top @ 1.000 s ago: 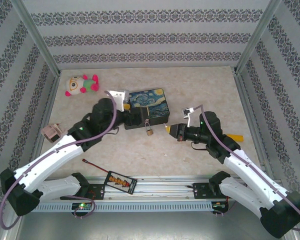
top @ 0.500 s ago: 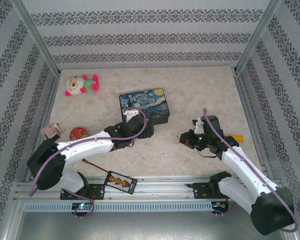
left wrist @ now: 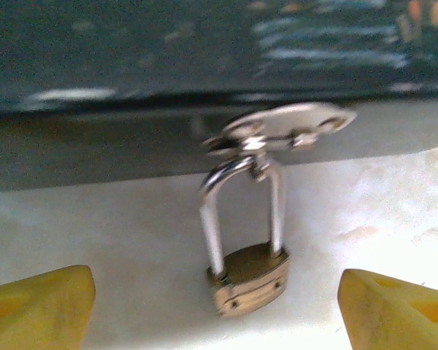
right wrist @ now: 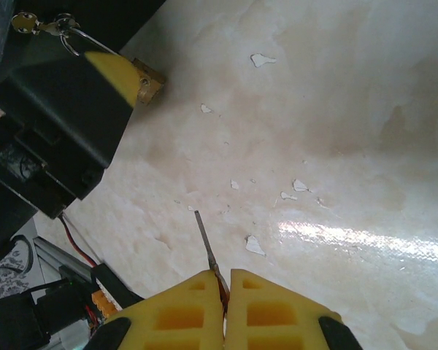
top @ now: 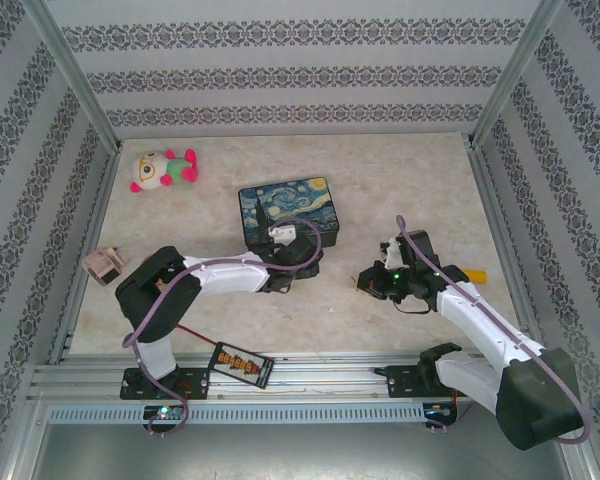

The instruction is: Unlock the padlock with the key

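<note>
Beige marble-look table [top: 400, 190], boxed in by walls [top: 300, 80] papered in grey patterned stripes. At the near edge, a ribbed metal rail [top: 310, 372] carries two white-and-black arms, with one black circuit board [top: 242, 365] lying just beyond it. The right gripper [right wrist: 225, 306], its yellow pads pressed together, pinches one thin metal key [right wrist: 206, 244], the blade pointing out over bare table. The left gripper [left wrist: 215, 299] sits low on the table with jaws wide apart; the one small brass padlock [left wrist: 250, 278] stands between them, touching neither. Its silvery loop hangs from the latch on the front of one dark blue-and-yellow painted tin box [top: 290, 205] at mid-table. At the left edge rests one small pinkish block [top: 104, 264]; in the far left corner, one pink, white and green plush toy [top: 163, 169].
</note>
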`<action>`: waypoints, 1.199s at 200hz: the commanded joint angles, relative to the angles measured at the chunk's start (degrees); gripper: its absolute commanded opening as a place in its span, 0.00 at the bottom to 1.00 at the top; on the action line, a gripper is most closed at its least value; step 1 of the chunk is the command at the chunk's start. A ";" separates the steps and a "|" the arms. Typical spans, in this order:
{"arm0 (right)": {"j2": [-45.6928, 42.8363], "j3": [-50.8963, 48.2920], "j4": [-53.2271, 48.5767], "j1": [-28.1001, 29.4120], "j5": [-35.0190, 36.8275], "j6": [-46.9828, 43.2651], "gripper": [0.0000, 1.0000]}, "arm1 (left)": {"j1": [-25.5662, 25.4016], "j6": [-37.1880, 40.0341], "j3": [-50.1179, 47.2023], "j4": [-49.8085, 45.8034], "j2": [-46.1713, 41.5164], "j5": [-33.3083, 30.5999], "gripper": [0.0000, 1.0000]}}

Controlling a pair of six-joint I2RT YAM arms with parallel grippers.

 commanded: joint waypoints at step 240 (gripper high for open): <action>0.78 0.51 6.39 -1.13 -0.48 -1.02 0.00 | -1.66 -2.53 9.90 -9.54 10.54 -8.37 0.42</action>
